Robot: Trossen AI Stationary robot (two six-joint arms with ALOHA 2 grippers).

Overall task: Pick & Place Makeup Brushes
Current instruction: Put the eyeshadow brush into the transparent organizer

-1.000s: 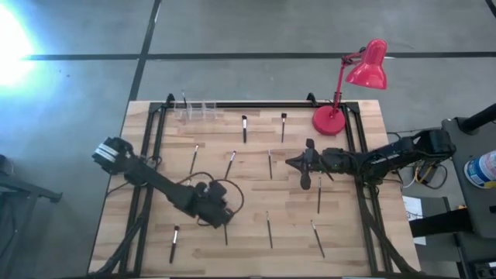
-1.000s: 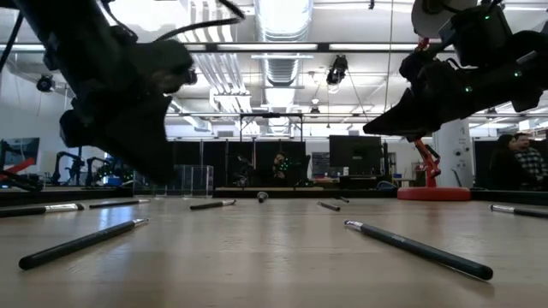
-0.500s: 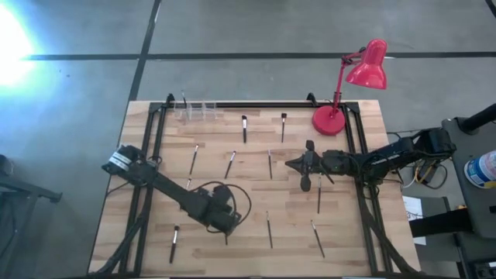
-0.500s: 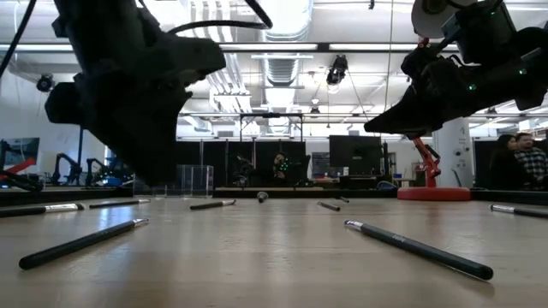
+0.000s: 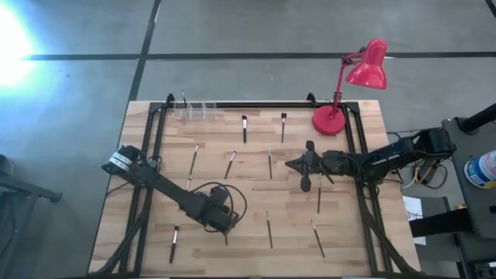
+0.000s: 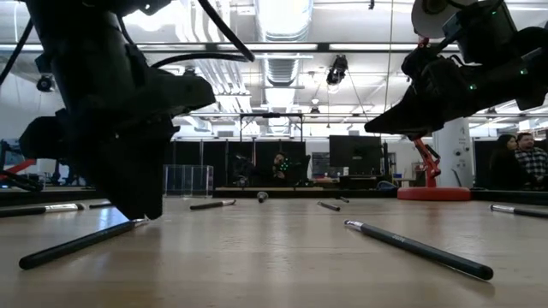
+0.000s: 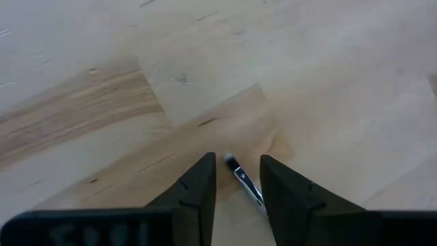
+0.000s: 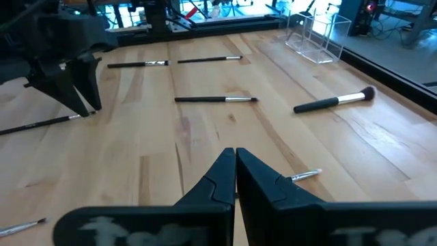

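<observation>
The targeted makeup brush (image 7: 244,183) is lying flat on the tabletop (image 5: 256,201) toward its near edge, left of the middle, its long axis running between the parted fingers of the left gripper (image 7: 237,179), which is straddling it and gripping nothing yet (the nearer arm by far). The right gripper (image 5: 305,164) is hovering shut and empty right of centre.

- Harsh white glare burns out the floor (image 5: 15,39) well beyond the left gripper (image 5: 225,225).
- Ceiling lights (image 6: 282,17) backlight it into silhouette.
- Desk (image 7: 307,68) evenly bright.
</observation>
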